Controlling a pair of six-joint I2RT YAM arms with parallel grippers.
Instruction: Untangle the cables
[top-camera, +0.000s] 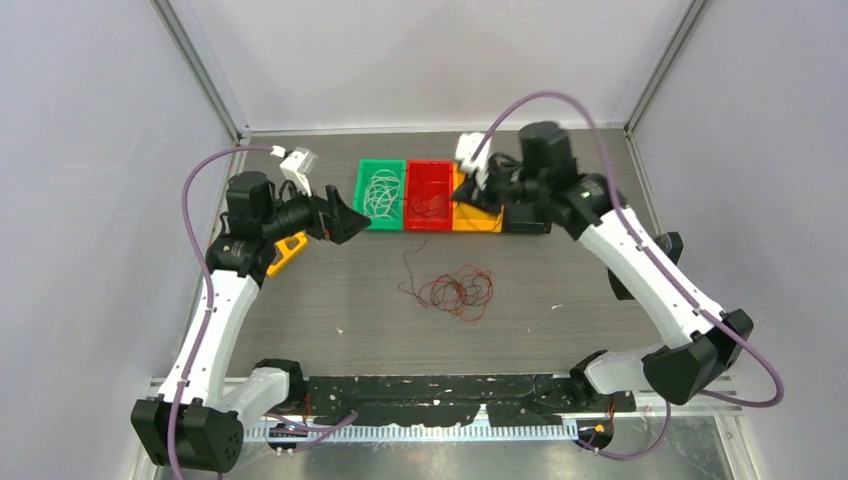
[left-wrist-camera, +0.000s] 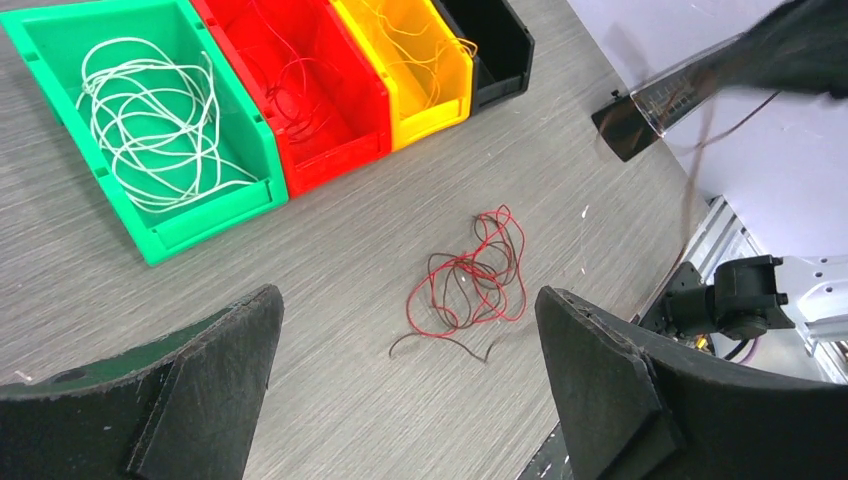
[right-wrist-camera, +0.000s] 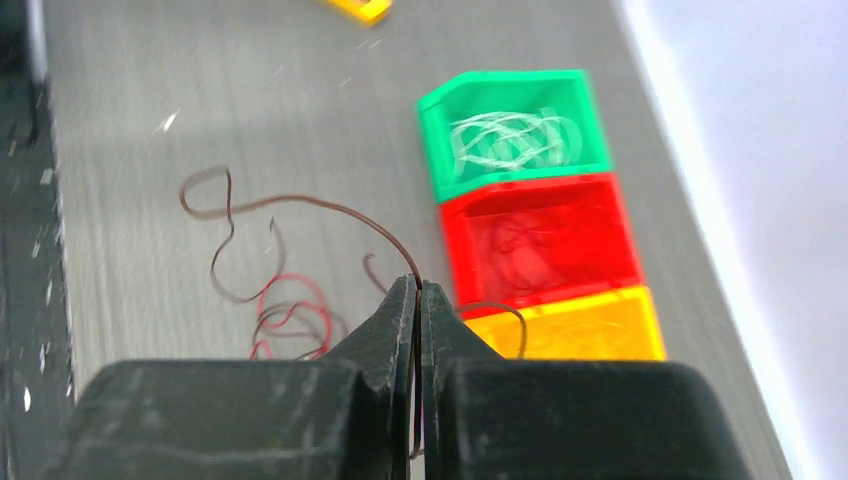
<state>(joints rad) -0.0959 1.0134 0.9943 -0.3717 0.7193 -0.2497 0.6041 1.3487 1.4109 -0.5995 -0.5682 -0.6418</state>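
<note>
Right wrist view shows your right pincer (right-wrist-camera: 418, 288) pinched shut on a single dark brown cable (right-wrist-camera: 300, 202). The cable arcs away from the tips and curls down towards the red strands below. You cannot tell from here whether its tail is free of them, so lift slowly and watch whether the heap moves with it.

The rest of the cables (left-wrist-camera: 468, 282), red and dark brown wound together, lie in a loose heap on the bare bench (left-wrist-camera: 330, 225), in front of the row of bins. The green bin (left-wrist-camera: 215, 213) holds whitish wire, the red bin (left-wrist-camera: 335, 160) red wire and the yellow bin (left-wrist-camera: 430, 110) yellow-orange wire. The black bin (left-wrist-camera: 505, 50) at the end looks the likely home for the brown one, but that is a guess from the colours alone.

Your left pincer (left-wrist-camera: 408, 297) stands wide open and empty beside the green bin, looking down at the heap. If the heap drags, bring the left one down to pin a red strand while the right draws the brown cable clear. Let go only once it hangs over the black bin.
</note>
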